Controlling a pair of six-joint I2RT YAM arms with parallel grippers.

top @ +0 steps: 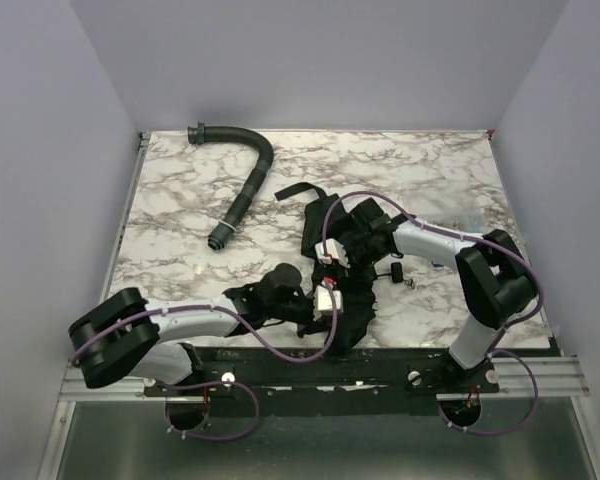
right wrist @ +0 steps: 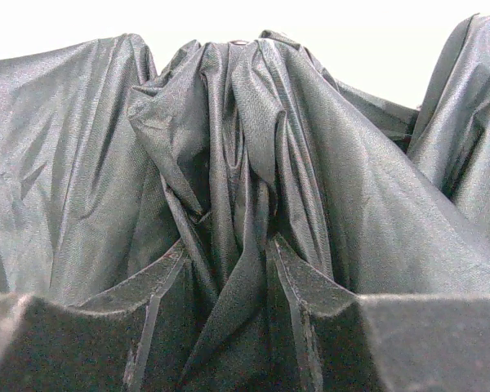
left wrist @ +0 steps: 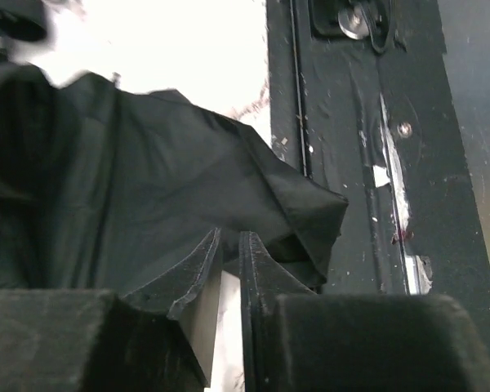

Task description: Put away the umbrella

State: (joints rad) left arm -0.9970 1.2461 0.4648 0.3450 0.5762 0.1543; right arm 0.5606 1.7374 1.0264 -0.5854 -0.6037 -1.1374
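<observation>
The umbrella [top: 356, 316] lies as a crumpled black bundle at the table's front middle, between my two arms. A black strap [top: 302, 190] trails from it toward the back. My left gripper [top: 324, 300] sits at the bundle's near-left side. In the left wrist view its fingers [left wrist: 231, 235] stand almost together, their tips empty above a canopy flap [left wrist: 147, 180]. My right gripper [top: 353, 248] reaches in from the right. In the right wrist view it [right wrist: 227, 242] is shut on a gathered ridge of canopy folds [right wrist: 237, 122]. The shaft is hidden in the fabric.
A black ribbed curved hose [top: 250, 180] lies at the back left of the marble table [top: 180, 210]. A black metal rail [left wrist: 351, 163] runs along the table's near edge, right beside the left gripper. Grey walls stand on three sides.
</observation>
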